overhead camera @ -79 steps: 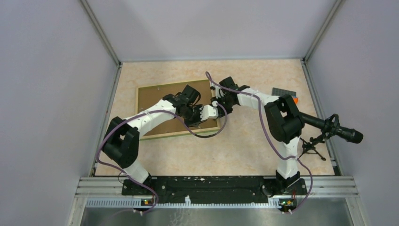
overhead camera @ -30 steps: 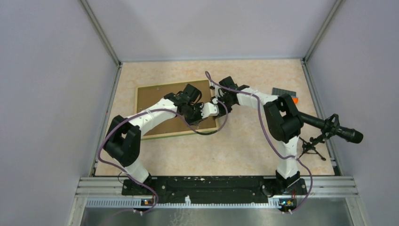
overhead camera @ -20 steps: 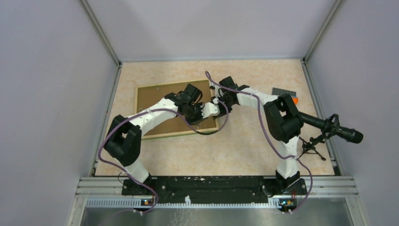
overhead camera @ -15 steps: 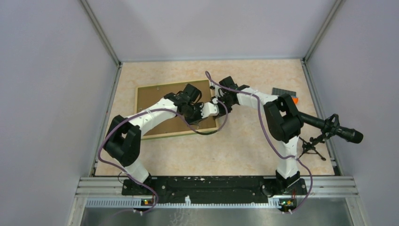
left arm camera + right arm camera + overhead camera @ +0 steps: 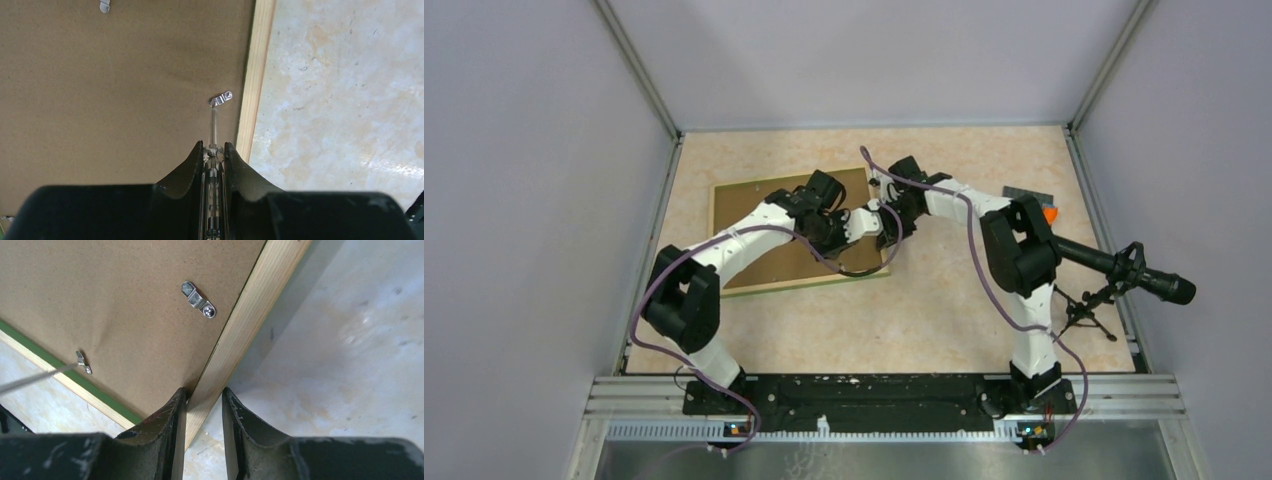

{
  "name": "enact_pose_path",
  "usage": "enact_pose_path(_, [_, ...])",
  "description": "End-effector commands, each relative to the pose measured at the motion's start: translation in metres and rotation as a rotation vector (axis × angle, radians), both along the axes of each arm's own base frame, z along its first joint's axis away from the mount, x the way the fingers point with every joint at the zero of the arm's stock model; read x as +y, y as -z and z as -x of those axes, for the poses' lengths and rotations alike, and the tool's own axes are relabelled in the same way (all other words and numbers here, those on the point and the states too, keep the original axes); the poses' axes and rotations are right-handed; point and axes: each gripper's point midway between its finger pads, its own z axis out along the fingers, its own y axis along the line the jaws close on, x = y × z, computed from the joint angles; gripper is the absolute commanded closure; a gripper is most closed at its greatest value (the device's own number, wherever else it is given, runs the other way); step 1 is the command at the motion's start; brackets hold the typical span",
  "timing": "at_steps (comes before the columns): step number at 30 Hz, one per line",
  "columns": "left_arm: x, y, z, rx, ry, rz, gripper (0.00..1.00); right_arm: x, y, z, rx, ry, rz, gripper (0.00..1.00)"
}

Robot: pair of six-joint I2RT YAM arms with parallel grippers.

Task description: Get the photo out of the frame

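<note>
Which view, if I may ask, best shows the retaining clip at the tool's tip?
Left wrist: the clip sits centred, with the tool tip at it. Right wrist shows it small, far left; top external cannot resolve it.

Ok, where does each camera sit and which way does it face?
Top external: above and behind the bases, looking down on the table; both arms show, meeting over the frame.
Left wrist: looks along the left claw and its screwdriver to a metal clip.
Right wrist: looks down past the right claw pinching the frame's edge.
Both wrist views share that clip.
</note>
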Motion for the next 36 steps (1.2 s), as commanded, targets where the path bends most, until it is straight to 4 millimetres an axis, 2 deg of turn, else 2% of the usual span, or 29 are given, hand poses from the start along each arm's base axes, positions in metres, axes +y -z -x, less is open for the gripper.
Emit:
enact_pose_path(1, [-0.013, -0.043, -0.008, -0.016, -0.042, 0.118, 1.0, -0.035, 0.05, -0.039, -0.039, 0.013, 0.151, 0.84])
enact_pose_path(3, [-0.01, -0.051, -0.01, -0.018, -0.069, 0.142, 1.0, -0.047, 0.049, -0.064, -0.08, 0.015, 0.171, 0.85])
enact_pose_path(6, [0.001, -0.055, -0.014, -0.011, -0.112, 0.157, 1.0, -0.055, 0.038, -0.1, -0.164, 0.002, 0.186, 0.85])
enact_pose_path(9, [0.016, -0.06, -0.021, 0.012, -0.192, 0.193, 1.0, -0.054, 0.013, -0.13, -0.263, -0.013, 0.187, 0.81])
enact_pose_path(10, [0.021, -0.062, -0.025, 0.022, -0.223, 0.209, 1.0, -0.052, 0.002, -0.138, -0.29, -0.01, 0.184, 0.77])
enact_pose_path(12, [0.033, -0.066, -0.033, 0.038, -0.286, 0.237, 1.0, -0.046, -0.026, -0.151, -0.335, 0.009, 0.159, 0.62])
enact_pose_path(14, [0.049, -0.067, -0.041, 0.036, -0.346, 0.243, 1.0, -0.04, -0.058, -0.153, -0.36, 0.032, 0.108, 0.48])
enact_pose_path(16, [0.061, -0.066, -0.047, 0.033, -0.391, 0.244, 1.0, -0.033, -0.084, -0.145, -0.365, 0.046, 0.042, 0.42])
enact_pose_path(18, [0.074, -0.063, -0.051, 0.039, -0.426, 0.239, 1.0, -0.028, -0.1, -0.13, -0.349, 0.064, -0.018, 0.35])
enact_pose_path(21, [0.09, -0.056, -0.052, 0.034, -0.436, 0.198, 1.0, -0.026, -0.107, -0.099, -0.285, 0.074, -0.089, 0.34])
enact_pose_path(25, [0.111, -0.047, -0.049, -0.001, -0.372, 0.102, 1.0, -0.029, -0.09, -0.053, -0.161, 0.066, -0.126, 0.37])
enact_pose_path(29, [0.126, -0.037, -0.035, -0.009, -0.283, 0.021, 1.0, -0.031, -0.072, -0.022, -0.07, 0.064, -0.146, 0.4])
enact_pose_path(33, [0.134, -0.029, -0.026, -0.003, -0.243, -0.031, 1.0, -0.028, -0.058, -0.003, -0.006, 0.057, -0.168, 0.42])
enact_pose_path(36, [0.139, -0.024, -0.019, 0.008, -0.212, -0.061, 1.0, -0.025, -0.049, 0.002, 0.018, 0.05, -0.171, 0.43])
